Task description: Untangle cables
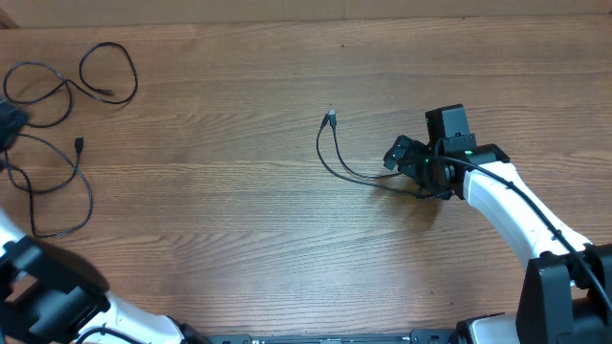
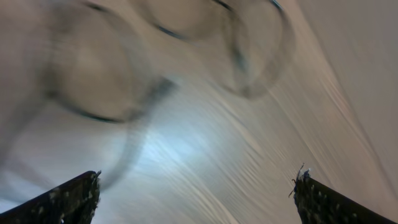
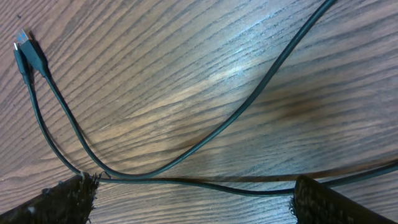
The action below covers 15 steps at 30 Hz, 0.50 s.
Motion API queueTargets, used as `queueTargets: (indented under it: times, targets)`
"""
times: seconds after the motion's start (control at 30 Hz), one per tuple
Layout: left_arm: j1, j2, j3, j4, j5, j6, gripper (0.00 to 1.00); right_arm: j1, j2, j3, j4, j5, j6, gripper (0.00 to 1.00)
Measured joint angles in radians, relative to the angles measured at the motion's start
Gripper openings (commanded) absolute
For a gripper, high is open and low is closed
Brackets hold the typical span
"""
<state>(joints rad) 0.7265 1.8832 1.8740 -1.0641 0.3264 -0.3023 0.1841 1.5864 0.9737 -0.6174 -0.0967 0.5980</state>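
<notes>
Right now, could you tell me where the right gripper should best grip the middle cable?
Probably the flat stretch of cable under the right gripper, from straight above. That strand runs finger to finger, so the open jaws should turn to straddle it. The plugs lie farther off and are small.

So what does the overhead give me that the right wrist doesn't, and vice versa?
Only overhead: the other cables lying looped at the far left, well apart from the centre cable. Only right wrist: the right gripper open, cord running between its fingertips, and the two plugs side by side. Both: that centre cable on the wooden table.
</notes>
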Motion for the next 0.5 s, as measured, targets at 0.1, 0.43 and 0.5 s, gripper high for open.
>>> queueTargets:
  times: [0.1,0.43,0.5]
  targets:
    - [-0.135,0.0,0.0,-0.008,0.029,0.019,0.99,0.0,0.0,0.0,0.002,0.0,0.0,1.0]
    - [-0.604,0.015,0.0,0.052,0.01,0.025,1.0,-0.022,0.0,0.022,-0.077,-0.024,0.0,1.0]
    - [-0.683,0.035,0.0,0.055,0.007,0.025,1.0,-0.043,0.0,0.058,-0.138,-0.028,0.0,1.0]
